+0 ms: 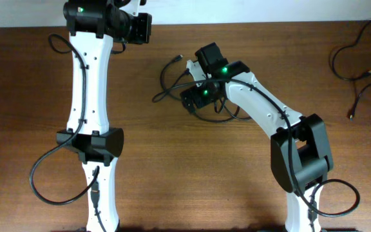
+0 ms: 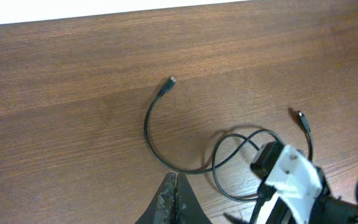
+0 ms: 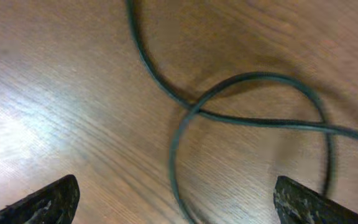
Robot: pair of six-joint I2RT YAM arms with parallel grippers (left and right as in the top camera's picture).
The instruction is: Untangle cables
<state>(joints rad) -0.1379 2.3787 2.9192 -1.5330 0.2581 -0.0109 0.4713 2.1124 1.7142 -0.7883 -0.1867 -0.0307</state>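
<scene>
A thin black cable (image 1: 163, 77) lies in crossed loops at the table's middle. In the left wrist view the cable (image 2: 149, 134) curves from a small plug (image 2: 169, 81) into two overlapping loops, with a second plug (image 2: 301, 117) at the right. My right gripper (image 1: 189, 100) hovers low over those loops. In the right wrist view it (image 3: 179, 205) stands wide open, its fingertips (image 3: 48, 202) far apart, and a strand of the cable (image 3: 191, 113) runs between them untouched. My left gripper (image 2: 174, 186) is shut on nothing, back from the loops.
Two more black cables lie at the far right of the table, one curved (image 1: 333, 59) near the back edge and one with a yellowish tip (image 1: 359, 93) in front of it. The white wall edge (image 2: 104, 9) borders the table's far side.
</scene>
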